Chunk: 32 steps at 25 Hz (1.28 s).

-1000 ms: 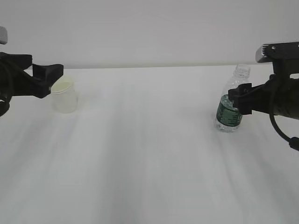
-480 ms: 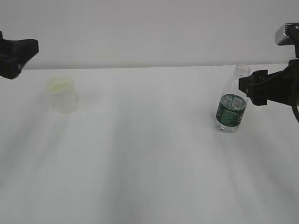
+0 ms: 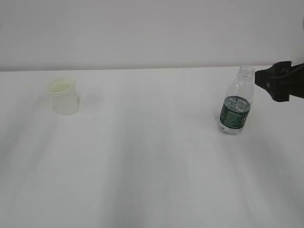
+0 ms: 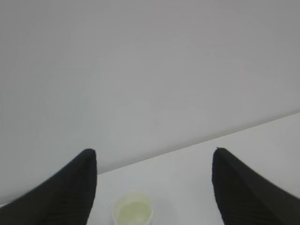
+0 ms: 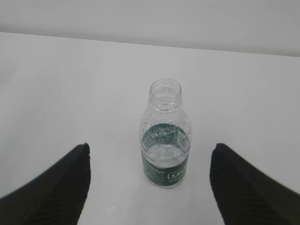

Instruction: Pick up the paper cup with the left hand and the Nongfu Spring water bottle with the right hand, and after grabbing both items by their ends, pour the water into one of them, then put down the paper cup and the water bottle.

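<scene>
Wrist views — both jaws stand wide, apparently empty: paper cup (image 4: 133, 214) and bottle (image 5: 165, 136) untouched.

Looks like lab/test setup: bare white table (image 3: 152, 180), blank grey wall (image 3: 152, 28).

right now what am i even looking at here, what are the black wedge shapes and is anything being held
This is a two-armed robot at a white table. One picture comes from a camera facing the table; the other two come from cameras on each wrist. The black wedges are the fingers of each hand, seen from just behind.

On the table stand a paper cup on the left and a capless water bottle with a green label on the right, both upright.

Nothing is held. The left hand is open above the cup, and out of sight in the front picture. The right hand is open, with the bottle standing free in front of it.
</scene>
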Each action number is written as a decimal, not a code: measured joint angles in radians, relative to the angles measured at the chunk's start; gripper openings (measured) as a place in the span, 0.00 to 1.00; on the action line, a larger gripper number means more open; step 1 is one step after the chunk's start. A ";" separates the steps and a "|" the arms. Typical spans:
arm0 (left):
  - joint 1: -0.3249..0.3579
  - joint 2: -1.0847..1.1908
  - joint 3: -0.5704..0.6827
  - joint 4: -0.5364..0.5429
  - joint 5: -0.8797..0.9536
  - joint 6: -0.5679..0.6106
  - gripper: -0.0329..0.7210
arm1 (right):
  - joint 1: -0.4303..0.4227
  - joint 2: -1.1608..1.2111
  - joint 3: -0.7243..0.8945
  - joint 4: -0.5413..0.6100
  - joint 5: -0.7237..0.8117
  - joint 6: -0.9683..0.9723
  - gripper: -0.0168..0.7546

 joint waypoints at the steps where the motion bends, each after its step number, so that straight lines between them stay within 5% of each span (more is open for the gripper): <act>1: 0.000 -0.024 0.000 0.000 0.027 0.000 0.77 | 0.000 -0.011 0.000 0.000 0.008 0.000 0.79; 32: 0.000 -0.530 0.002 -0.109 0.680 0.000 0.75 | 0.000 -0.544 0.000 -0.001 0.533 0.001 0.79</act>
